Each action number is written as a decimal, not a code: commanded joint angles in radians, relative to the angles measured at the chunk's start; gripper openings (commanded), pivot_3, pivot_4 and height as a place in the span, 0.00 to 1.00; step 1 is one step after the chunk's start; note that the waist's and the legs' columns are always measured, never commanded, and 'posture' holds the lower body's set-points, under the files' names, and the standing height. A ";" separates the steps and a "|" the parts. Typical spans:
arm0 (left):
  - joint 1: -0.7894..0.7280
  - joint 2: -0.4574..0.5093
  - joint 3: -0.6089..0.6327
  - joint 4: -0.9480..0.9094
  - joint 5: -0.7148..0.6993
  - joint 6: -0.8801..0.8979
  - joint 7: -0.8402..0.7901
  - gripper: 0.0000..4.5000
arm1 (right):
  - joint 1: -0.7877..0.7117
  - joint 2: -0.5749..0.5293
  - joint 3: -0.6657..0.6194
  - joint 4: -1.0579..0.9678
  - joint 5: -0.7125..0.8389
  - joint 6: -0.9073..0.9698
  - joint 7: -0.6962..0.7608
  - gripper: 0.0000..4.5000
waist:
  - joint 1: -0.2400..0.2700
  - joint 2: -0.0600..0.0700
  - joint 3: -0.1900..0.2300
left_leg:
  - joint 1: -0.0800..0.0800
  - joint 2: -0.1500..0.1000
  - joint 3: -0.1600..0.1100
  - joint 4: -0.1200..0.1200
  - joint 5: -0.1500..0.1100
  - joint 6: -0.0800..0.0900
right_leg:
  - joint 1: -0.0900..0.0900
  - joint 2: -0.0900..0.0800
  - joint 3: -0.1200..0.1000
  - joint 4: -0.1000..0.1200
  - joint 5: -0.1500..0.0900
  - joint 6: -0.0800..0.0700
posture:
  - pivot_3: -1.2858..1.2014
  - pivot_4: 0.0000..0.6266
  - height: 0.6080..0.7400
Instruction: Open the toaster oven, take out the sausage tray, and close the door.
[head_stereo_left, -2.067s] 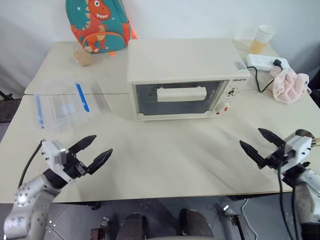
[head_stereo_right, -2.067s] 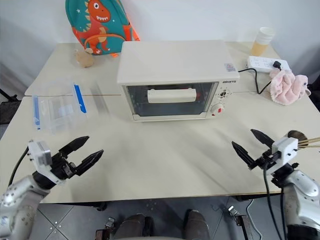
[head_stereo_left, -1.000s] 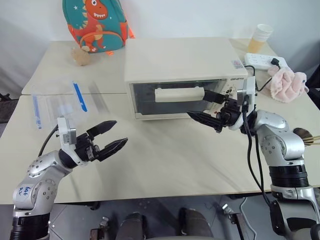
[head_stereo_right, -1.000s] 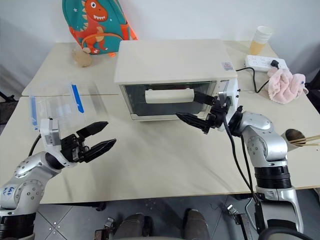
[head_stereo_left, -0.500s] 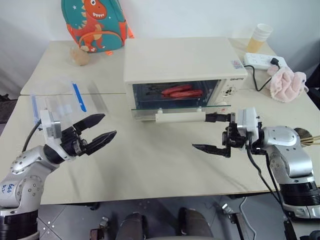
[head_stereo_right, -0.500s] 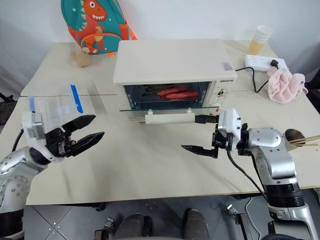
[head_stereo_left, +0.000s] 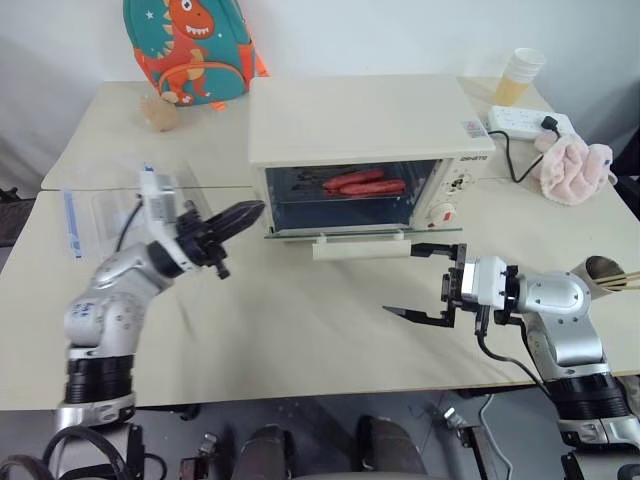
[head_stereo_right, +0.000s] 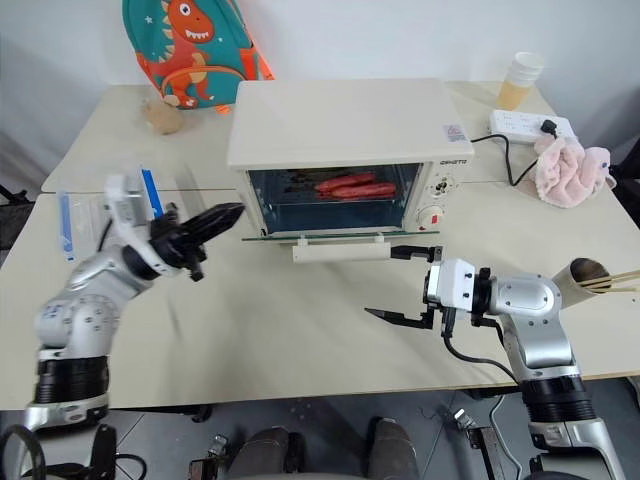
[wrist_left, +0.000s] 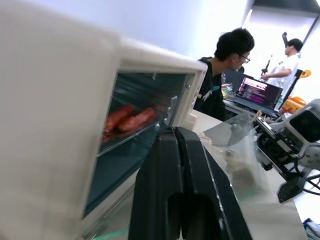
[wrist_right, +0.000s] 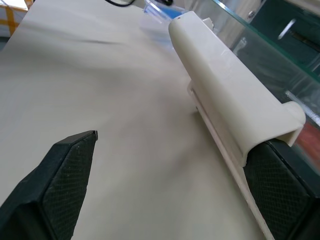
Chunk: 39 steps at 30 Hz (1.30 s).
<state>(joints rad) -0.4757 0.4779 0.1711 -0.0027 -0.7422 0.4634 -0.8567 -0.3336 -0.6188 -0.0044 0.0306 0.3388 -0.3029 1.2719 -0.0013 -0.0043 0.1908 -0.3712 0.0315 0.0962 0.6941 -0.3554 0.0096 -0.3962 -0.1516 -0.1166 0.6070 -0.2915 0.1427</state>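
From the head view, the oven (head_stereo_left: 370, 150) sits mid-table with its door (head_stereo_left: 345, 232) only partway down; the tray (head_stereo_left: 355, 186) with red sausages is inside on its shelf. The left gripper (head_stereo_left: 240, 215) is pinched shut, holding nothing, near the oven's left front corner; it should open wide before going in, and slide level over the door. The right gripper (head_stereo_left: 428, 282) is spread wide and empty, below the handle (head_stereo_left: 360, 246); bare table lies in front for the tray.

In the left wrist view, the sausages (wrist_left: 129, 118) show past the shut fingers (wrist_left: 200, 190).

In the right wrist view, the handle's end sits just by one finger (wrist_right: 280, 200).
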 joint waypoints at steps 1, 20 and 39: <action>-0.018 -0.001 -0.026 0.001 0.039 -0.028 -0.030 0.01 | 0.012 -0.013 -0.008 -0.030 0.007 -0.029 -0.005 1.00 | -0.003 0.000 0.000 | 0.000 0.000 0.000 0.000 0.000 0.000 | 0.000 0.000 0.000 0.000 0.000 0.000 | 0.52 0.24 1.00; 0.091 0.008 -0.125 0.023 0.166 -0.088 -0.160 0.01 | 0.464 -0.177 -0.422 -0.029 0.036 0.000 -0.202 1.00 | 0.015 0.000 0.000 | 0.002 0.000 0.003 0.003 0.000 0.001 | 0.003 0.000 0.003 -0.003 0.000 0.000 | 0.52 0.24 1.00; 0.291 -0.003 -0.105 -0.058 0.236 -0.202 -0.089 0.01 | -0.143 0.066 0.123 -0.058 -0.624 0.062 -0.746 1.00 | -0.003 0.001 0.000 | 0.001 0.001 -0.001 0.005 0.000 0.001 | 0.000 0.000 0.006 0.002 0.000 -0.001 | 0.52 0.24 1.00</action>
<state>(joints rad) -0.1961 0.4769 0.0568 -0.0347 -0.5094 0.2738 -0.9541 -0.4486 -0.5555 0.1126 -0.0409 -0.2225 -0.1952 0.5909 -0.0043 -0.0036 0.1909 -0.3707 0.0327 0.0959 0.6987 -0.3553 0.0101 -0.3969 -0.1513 -0.1102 0.6087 -0.2915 0.1419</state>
